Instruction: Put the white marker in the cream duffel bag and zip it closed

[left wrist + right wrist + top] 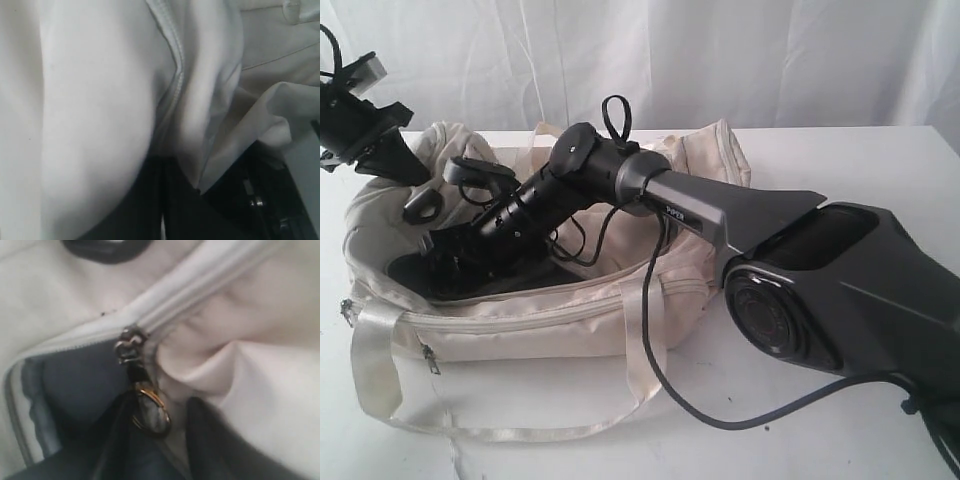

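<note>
"PIPER" is being displayed on the right arm (720, 215) above the white table (840, 160); the left claw (400, 165) is being held clenched, the right claw (160, 405) parted around the zipper ring (151, 416).

**Ring pull between parted fingers**

Cream fabric of the bag (260, 390) fills the view. Its pale zipper (200, 285) runs closed as far as a metal slider (129, 347). Past the slider the two sides part around a dark opening (75, 385). A ring pull (150, 412) hangs from the slider, between the two dark fingers (220, 450) of the right gripper (161, 405), which stand apart.
</note>
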